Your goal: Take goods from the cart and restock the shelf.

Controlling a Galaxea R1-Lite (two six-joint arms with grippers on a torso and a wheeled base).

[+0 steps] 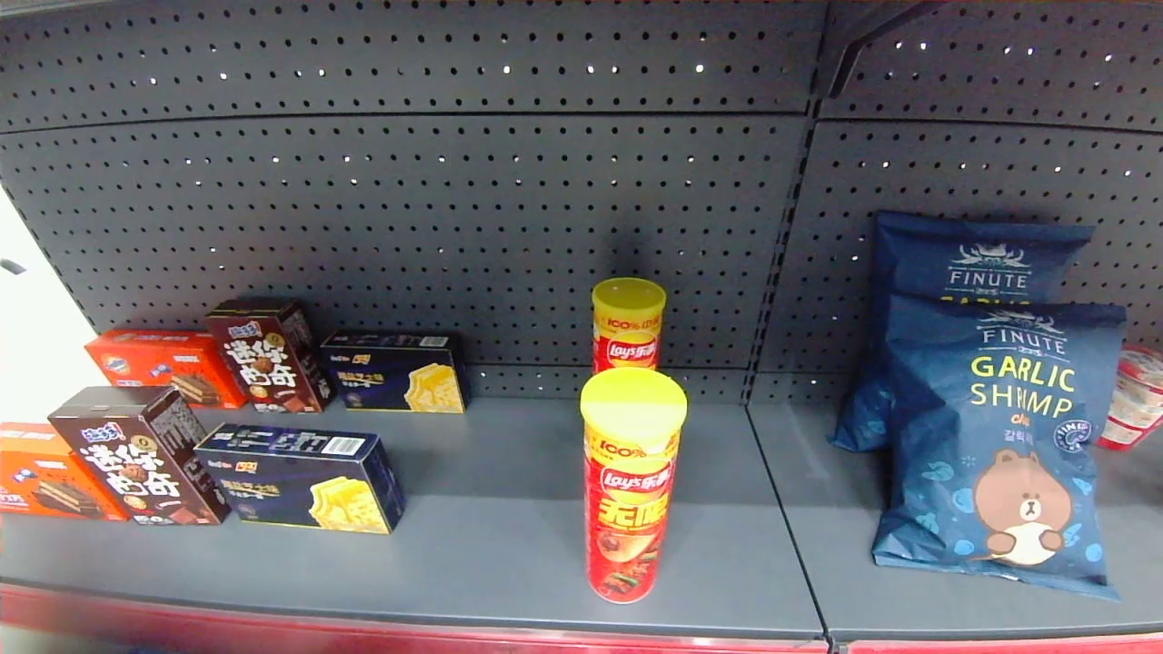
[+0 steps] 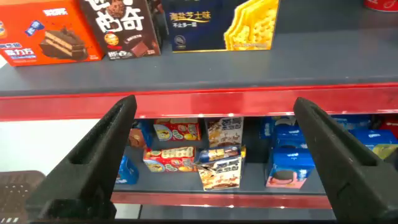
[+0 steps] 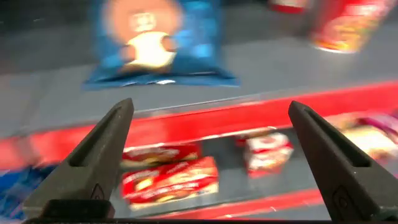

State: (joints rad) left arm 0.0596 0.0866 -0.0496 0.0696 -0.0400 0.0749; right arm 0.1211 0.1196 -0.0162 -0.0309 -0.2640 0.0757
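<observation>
A grey shelf (image 1: 509, 527) with a red front lip carries the goods. Two red chip cans with yellow lids stand mid-shelf, one (image 1: 631, 486) in front and one (image 1: 627, 325) behind. Navy, brown and orange snack boxes (image 1: 300, 477) lie in two rows at the left. Two blue shrimp chip bags (image 1: 999, 445) lean at the right. My left gripper (image 2: 214, 165) is open and empty, just below and in front of the lip under the orange (image 2: 46, 34), brown and navy boxes. My right gripper (image 3: 211, 168) is open and empty, low before the blue bag (image 3: 155, 43).
A perforated dark back panel (image 1: 454, 200) rises behind the shelf. A red-and-white package (image 1: 1136, 395) sits at the far right. The lower shelf holds more boxes (image 2: 217, 162) and red packs (image 3: 168, 177). Bare shelf lies between the boxes and the cans.
</observation>
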